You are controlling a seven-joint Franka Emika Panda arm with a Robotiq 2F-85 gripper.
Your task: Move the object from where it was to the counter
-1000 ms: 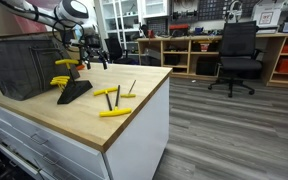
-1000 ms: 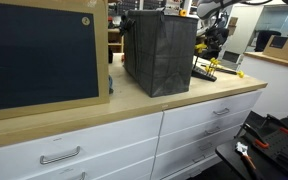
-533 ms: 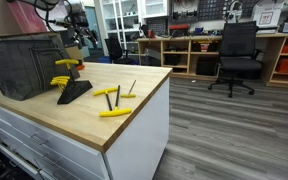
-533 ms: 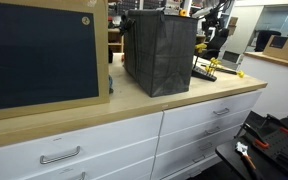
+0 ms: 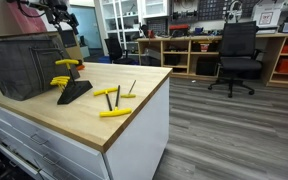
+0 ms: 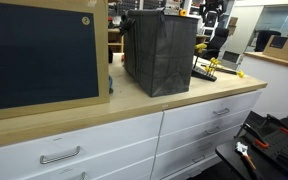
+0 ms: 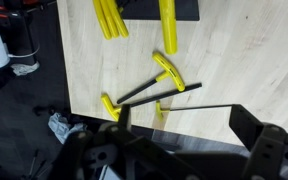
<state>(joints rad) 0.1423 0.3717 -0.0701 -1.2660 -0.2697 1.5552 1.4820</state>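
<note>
Yellow-handled T-shaped hex keys [image 7: 154,88] lie on my pale wooden tabletop [image 7: 244,60]; light, rigid, likely slippery steel; grip the handle; my claw [image 7: 179,125] hangs apart, empty.

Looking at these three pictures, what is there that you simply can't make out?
- Gripper: small and dark at the top edge in an exterior view; whether the jaws are open or hold anything cannot be told.
- Wrist view: the gripper is a dark blur across the bottom.
- Tools: small and unclear beside the mesh bin in an exterior view.
- Stand: cut off by the wrist view's top edge.
</note>
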